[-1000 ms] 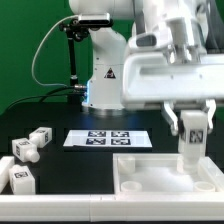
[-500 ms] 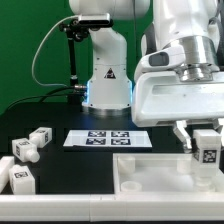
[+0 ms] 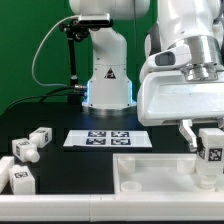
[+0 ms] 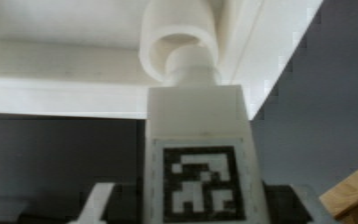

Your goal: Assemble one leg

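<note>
My gripper is shut on a white leg with a black-and-white tag, holding it upright over the right end of the wide white tray part. In the wrist view the leg fills the middle, its tip close to a rounded corner recess of the tray; whether they touch I cannot tell. My fingers flank the leg. Three more legs lie on the table at the exterior view's left.
The marker board lies flat behind the tray. The arm's white base stands at the back with a black cable beside it. A green backdrop closes the rear.
My gripper moved with the leg toward the exterior view's right and a little lower, from over the tray's inner part to its right end.
</note>
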### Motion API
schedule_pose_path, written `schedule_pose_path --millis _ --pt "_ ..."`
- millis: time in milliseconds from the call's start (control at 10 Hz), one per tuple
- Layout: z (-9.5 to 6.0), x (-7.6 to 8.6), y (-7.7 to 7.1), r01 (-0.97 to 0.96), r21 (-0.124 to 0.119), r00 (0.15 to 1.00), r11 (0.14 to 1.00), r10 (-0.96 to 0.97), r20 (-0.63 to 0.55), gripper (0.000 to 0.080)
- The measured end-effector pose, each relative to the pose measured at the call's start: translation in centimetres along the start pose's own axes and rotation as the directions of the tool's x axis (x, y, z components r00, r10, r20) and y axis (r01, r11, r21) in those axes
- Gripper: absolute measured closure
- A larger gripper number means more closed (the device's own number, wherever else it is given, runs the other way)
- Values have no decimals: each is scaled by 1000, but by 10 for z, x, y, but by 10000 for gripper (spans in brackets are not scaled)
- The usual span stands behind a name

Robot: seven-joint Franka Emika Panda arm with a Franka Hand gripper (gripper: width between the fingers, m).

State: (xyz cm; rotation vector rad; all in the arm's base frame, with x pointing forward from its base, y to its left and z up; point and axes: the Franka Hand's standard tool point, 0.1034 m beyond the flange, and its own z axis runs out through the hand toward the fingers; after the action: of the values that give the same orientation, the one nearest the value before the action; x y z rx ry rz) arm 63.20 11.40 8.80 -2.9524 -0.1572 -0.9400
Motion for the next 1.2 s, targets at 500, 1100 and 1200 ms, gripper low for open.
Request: schedule_pose_path --millis 500,1100,1200 --pt "6 -9 3 6 -4 1000 1000 -6 12 515" --pt "12 -8 3 9 -8 1000 1000 -9 -8 515" --pt "12 -9 3 10 -7 1000 1000 -10 0 454"
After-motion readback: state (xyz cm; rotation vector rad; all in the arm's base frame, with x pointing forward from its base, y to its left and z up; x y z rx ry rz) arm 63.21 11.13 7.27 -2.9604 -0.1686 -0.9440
